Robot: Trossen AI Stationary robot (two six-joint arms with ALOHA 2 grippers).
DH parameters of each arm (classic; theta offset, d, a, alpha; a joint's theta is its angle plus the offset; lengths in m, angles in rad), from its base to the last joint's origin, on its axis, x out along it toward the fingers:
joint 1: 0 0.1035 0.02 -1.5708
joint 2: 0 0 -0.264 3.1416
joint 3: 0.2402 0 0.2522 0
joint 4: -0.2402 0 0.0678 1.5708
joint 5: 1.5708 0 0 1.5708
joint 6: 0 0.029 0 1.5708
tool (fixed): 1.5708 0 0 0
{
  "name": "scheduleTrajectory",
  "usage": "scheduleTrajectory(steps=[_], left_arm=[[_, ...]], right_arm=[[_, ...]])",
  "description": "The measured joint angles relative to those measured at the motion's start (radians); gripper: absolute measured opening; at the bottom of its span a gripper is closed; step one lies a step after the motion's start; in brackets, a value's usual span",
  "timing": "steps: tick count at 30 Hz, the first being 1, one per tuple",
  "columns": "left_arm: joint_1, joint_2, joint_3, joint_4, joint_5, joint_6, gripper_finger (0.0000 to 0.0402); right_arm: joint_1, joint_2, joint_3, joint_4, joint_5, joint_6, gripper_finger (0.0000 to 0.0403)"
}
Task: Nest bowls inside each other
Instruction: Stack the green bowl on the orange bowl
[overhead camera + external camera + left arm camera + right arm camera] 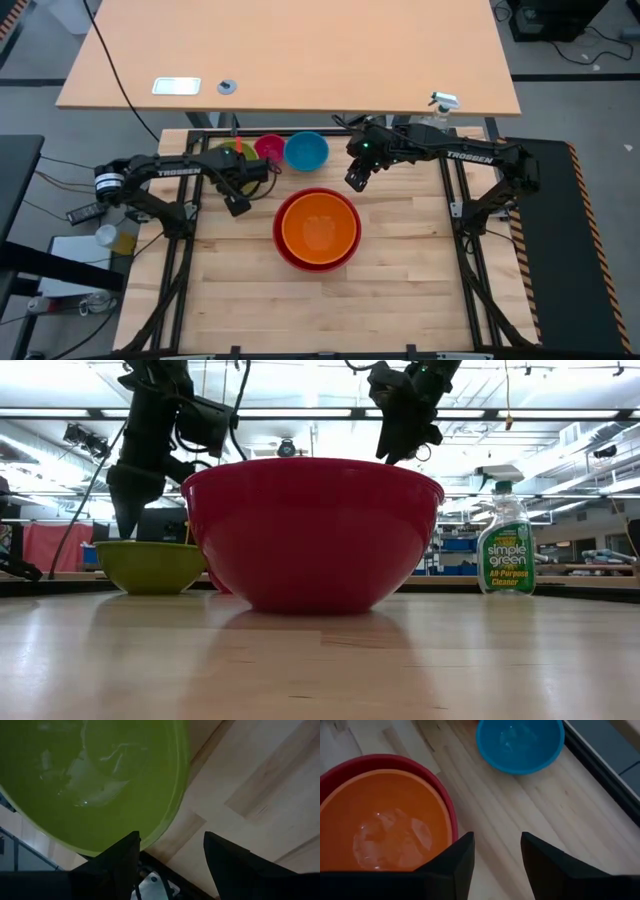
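The orange bowl sits nested in the red bowl at the table's middle. Along the far edge stand the yellow-green bowl, the pink bowl and the blue bowl, each on its base. My left gripper hangs open, pointing down, just above the yellow-green bowl; the bowl's rim runs past one finger without touching it. My right gripper is open in the air, above the table to the right of the blue bowl.
A green spray bottle stands at the table's far right corner. Black frame rails run along the table's left and right sides. Bare wood lies in front of the red bowl, toward the near edge.
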Motion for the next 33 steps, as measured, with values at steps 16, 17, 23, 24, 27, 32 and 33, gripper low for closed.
scheduleTrajectory(steps=[16,17,23,24,27,32,33], left_arm=[[0.073,0.086,-0.003,0.144,0.0,0.087,0.0214],[0.073,0.106,-0.004,0.144,0.0,0.093,0.021],[0.066,0.185,-0.005,0.184,0.004,0.116,0.0174],[0.064,0.193,-0.005,0.184,0.004,0.117,0.0166],[0.056,0.205,-0.005,0.181,0.009,0.122,0.013],[0.052,0.186,-0.005,0.162,0.042,0.097,0.0049],[0.052,0.18,-0.005,0.155,0.046,0.093,0.0031]], right_arm=[[0.0,0.0,0.0,0.038,0.002,-0.02,0.0168],[0.0,0.0,0.0,0.044,0.002,-0.02,0.0168],[0.0,0.0,0.0,0.052,-0.003,-0.02,0.0168],[0.0,0.0,0.0,0.053,-0.003,-0.02,0.0168],[0.0,0.001,0.0,0.052,-0.005,-0.02,0.0168],[0.005,0.001,0.0,0.052,-0.006,-0.023,0.0168],[0.005,0.001,0.0,0.052,-0.007,-0.03,0.0168]])
